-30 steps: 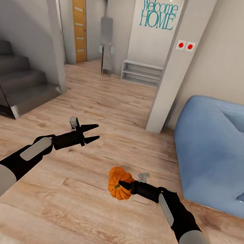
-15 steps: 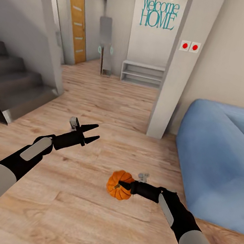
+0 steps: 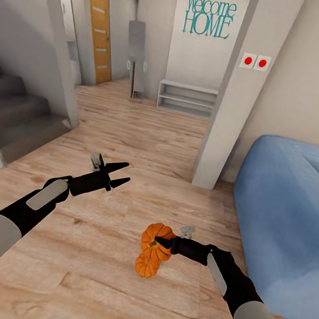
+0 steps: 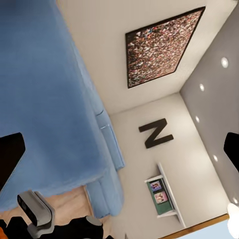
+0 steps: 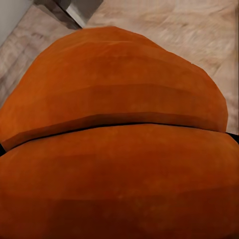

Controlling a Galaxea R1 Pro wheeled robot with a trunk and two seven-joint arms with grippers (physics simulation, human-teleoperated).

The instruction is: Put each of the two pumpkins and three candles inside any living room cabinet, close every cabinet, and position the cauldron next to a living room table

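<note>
the right gripper (image 3: 158, 242) holds one pumpkin (image 3: 159, 235) above the wood floor (image 3: 131, 139), fingers closed on it. a second pumpkin (image 3: 146, 265) lies on the floor just under the first, near the blue sofa (image 3: 286, 213). the left gripper (image 3: 120, 172) is empty, its fingers spread wide

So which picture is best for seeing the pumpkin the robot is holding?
The head view: the whole held pumpkin shows at the right gripper, with a second pumpkin just below it. The right wrist view is so close it gives just orange ribbed skin. The left wrist view looks at the blue sofa instead.
</note>
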